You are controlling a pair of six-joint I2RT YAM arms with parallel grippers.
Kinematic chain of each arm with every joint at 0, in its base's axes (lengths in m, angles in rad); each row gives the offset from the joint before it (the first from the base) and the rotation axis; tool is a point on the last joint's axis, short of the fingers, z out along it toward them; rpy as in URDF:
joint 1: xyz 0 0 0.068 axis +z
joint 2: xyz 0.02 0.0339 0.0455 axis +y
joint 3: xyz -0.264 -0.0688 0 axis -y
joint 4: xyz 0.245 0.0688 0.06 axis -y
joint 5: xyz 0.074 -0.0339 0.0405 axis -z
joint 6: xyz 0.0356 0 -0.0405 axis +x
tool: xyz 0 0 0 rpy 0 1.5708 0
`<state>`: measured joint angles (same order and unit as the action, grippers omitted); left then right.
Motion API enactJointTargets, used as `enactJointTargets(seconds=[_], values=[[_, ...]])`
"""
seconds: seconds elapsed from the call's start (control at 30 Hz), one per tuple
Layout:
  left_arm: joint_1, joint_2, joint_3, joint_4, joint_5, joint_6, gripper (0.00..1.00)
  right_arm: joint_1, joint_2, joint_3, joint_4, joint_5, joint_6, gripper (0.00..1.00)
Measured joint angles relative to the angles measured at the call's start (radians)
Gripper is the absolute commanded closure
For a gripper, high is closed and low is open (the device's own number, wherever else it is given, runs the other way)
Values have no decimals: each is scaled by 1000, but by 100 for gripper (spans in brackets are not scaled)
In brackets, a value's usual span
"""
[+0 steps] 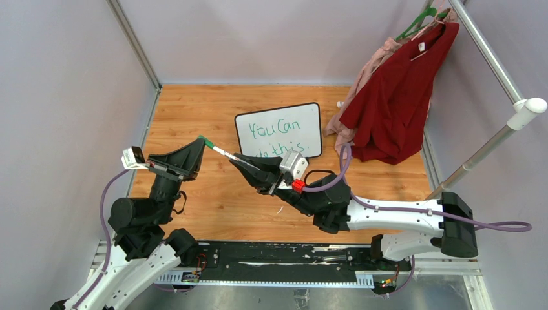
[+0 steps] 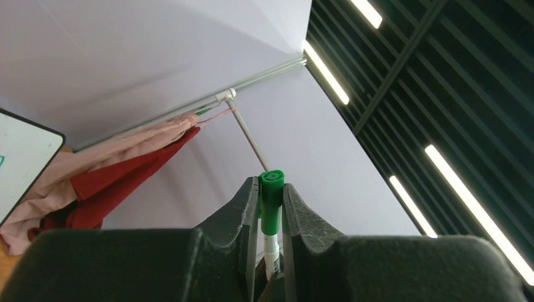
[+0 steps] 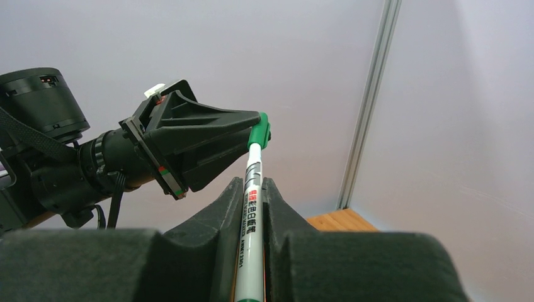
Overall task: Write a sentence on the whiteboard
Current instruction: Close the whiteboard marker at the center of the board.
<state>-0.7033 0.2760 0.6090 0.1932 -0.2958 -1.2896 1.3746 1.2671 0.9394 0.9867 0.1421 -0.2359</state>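
- The right end effector (image 1: 238, 161) (image 3: 252, 200), in from 4 o'clock, has its fingers pressed onto the white barrel of a marker (image 1: 221, 151) (image 3: 250, 220), printed side up in the right wrist view.
- The left end effector (image 1: 201, 143) (image 2: 271, 211), in from 8 o'clock, is closed too, pinching the same marker by its green cap (image 1: 205, 140) (image 2: 271, 198) (image 3: 259, 131).
- The marker hangs above the wooden desk (image 1: 194, 106), bridging the two tips.
- At 2 o'clock from the marker, the whiteboard (image 1: 278, 112) stands on the far middle of the desk.
- On it the sentence (image 1: 278, 131) runs in two green lines, the lower partly hidden by the right arm.
- At 2 o'clock, a red garment (image 1: 394, 97) and a pink garment (image 1: 365, 71) hang.
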Motion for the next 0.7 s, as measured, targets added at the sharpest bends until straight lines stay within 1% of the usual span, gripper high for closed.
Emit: enactJointTargets(seconds=[0.17, 0.33, 0.47, 0.7], values=[[0, 2, 0, -1, 17, 4, 100, 0, 10, 4, 1, 0, -3, 100], [2, 5, 0, 3, 16, 4, 100, 0, 33, 20, 14, 2, -41, 100], [3, 5, 0, 3, 11, 3, 100, 8, 53, 27, 37, 14, -95, 100], [4, 5, -2, 4, 5, -4, 100, 49, 116, 34, 133, 72, -262, 100]])
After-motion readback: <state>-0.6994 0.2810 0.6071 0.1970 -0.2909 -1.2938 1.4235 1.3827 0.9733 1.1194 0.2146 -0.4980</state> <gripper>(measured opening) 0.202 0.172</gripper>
